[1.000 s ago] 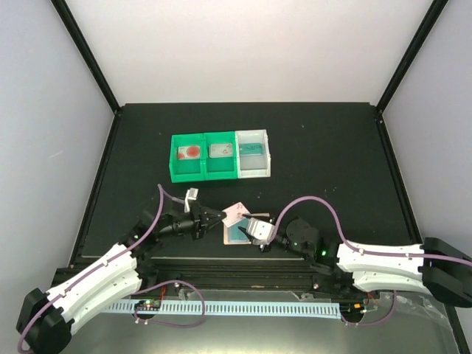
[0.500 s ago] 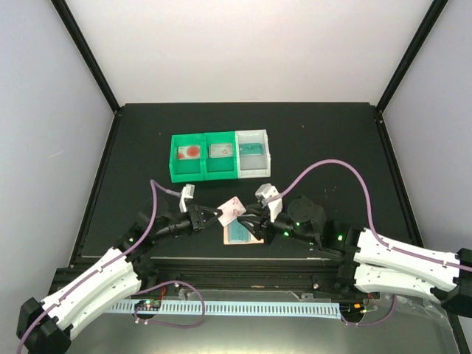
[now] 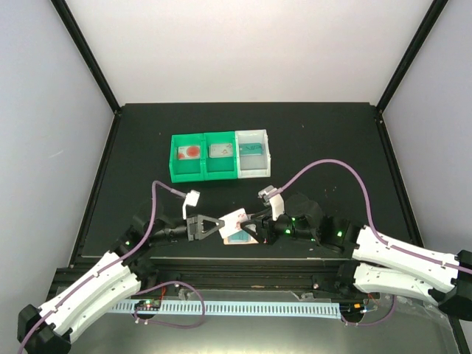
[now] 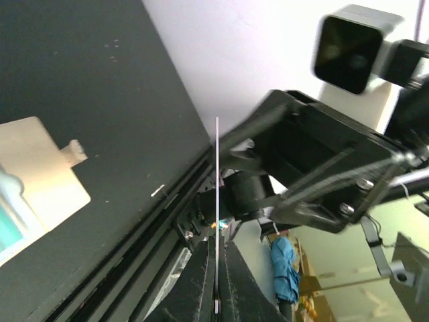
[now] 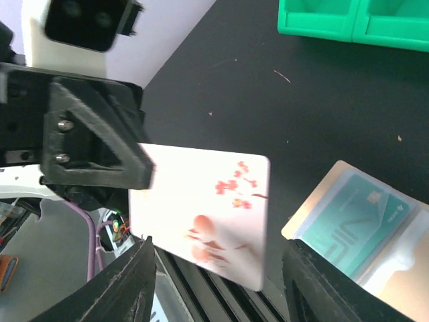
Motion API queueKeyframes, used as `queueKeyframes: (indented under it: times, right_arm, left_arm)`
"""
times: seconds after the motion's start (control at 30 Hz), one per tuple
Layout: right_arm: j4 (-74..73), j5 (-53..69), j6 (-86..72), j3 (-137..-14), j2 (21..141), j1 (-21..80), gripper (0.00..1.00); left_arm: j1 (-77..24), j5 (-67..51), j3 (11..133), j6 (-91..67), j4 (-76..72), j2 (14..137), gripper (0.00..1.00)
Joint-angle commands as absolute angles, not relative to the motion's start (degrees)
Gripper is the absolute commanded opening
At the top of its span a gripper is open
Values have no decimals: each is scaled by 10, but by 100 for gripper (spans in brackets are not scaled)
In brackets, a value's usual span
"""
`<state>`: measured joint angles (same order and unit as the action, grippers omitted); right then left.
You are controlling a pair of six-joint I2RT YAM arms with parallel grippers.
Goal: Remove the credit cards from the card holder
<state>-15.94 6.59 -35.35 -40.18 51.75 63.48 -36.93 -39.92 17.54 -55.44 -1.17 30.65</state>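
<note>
The black surface (image 3: 332, 147) fills the middle of the overhead view. Both arms reach in from the lower edge, the left arm (image 3: 96, 280) from lower left and the right arm (image 3: 398, 258) from lower right, and they meet just below centre.

Above centre sits a green-and-white bin tray (image 3: 205, 177) with a card in each of its three compartments. The one in the white right-hand compartment is teal.

The tan card holder (image 3: 237, 237) lies flat on the surface just below centre, between the two hands and near the front edge. In the right wrist view it sits at lower right (image 5: 402, 268), with a teal credit card (image 5: 352, 221) showing in its pocket. In the left wrist view its tabbed corner is at the left edge (image 4: 47, 174).

The left hand (image 3: 219, 223) is clenched on one edge of a white card (image 3: 231, 218) printed with red blossoms, holding it up off the surface, just above and left of the holder. The left wrist camera sees this card edge-on as a thin line (image 4: 217, 201) rising from the pinched fingertips (image 4: 201, 282).

The right hand (image 3: 251, 225) is released. In its own view its two fingers (image 5: 127, 282) stand spread at the bottom of the frame, with the white card (image 5: 208, 208) just beyond them. Whether they touch the card cannot be told.
</note>
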Motion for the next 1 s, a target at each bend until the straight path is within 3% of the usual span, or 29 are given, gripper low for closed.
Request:
queueKeyframes:
  times: [0.0,0.2,0.43,0.5,0.63,0.7,0.77,0.83,0.9,0.97]
  right_arm:
    - [-170,75,-388,-409,503,632,53]
    - [-102,123,-421,-375,476,632,55]
    - [-68,140,-435,-358,470,632,40]
    - [-63,141,-437,-356,469,632,34]
    - [-44,142,-442,-353,466,632,8]
    - [-41,137,-443,-353,465,632,1]
    - [-35,126,-451,-351,458,632,1]
    - [2,120,-469,-332,442,631,1]
    - [52,113,-493,-311,422,632,1]
    - [96,103,-513,-295,407,632,1]
  left_arm:
    - [-368,-449,189,-518,-16,268,2]
    - [-367,-468,180,-552,-37,244,2]
    - [-368,-499,179,-555,-53,245,2]
    - [-367,-509,182,-552,-54,247,1]
    - [-368,-518,185,-545,-46,250,2]
    - [-367,-512,189,-546,-37,249,3]
    - [-367,-506,202,-546,-21,246,22]
    - [-368,-489,215,-546,3,234,49]
    - [-368,-467,224,-554,13,214,63]
    - [-368,-446,225,-571,7,191,68]
